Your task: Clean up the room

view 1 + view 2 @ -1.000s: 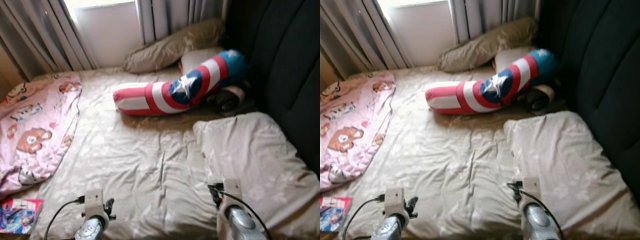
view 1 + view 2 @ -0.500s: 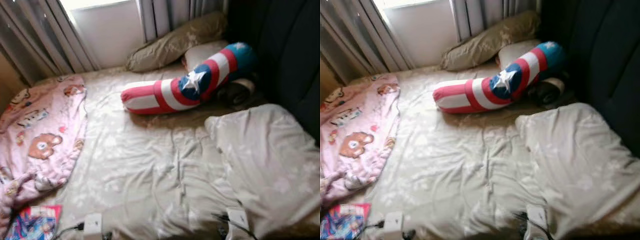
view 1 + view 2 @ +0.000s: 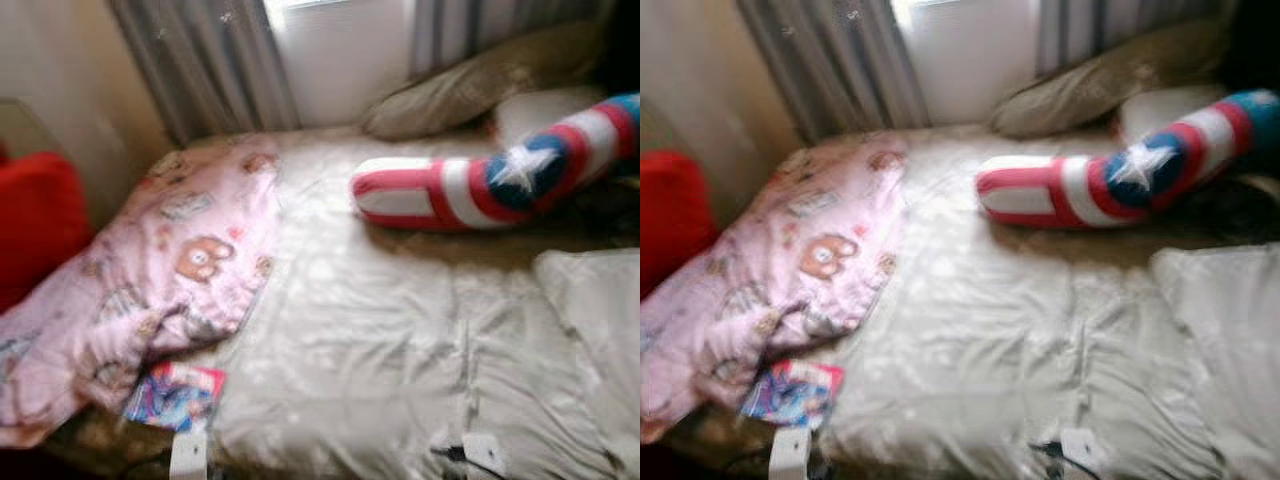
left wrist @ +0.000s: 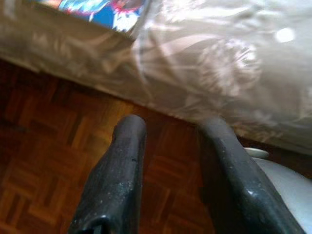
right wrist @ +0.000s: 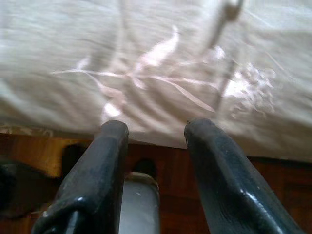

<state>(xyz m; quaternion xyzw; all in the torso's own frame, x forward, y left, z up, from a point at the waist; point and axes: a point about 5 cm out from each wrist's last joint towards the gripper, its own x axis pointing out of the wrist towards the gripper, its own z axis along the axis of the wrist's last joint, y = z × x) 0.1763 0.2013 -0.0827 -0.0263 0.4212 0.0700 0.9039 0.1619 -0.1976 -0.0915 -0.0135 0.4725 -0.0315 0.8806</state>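
Several items lay loose on the bed [image 3: 380,330]: a pink blanket [image 3: 150,290] bunched along its left side, a colourful booklet [image 3: 175,395] just beside the blanket's near corner, a striped star bolster [image 3: 480,185] near the pillows [image 3: 470,90]. Left gripper [image 4: 170,161] and right gripper [image 5: 156,161] both hung low at the mattress edge over parquet floor [image 4: 44,165], fingers parted, empty. Judged: booklet nearest; steady the stance first, then approach it flat from above with the left.
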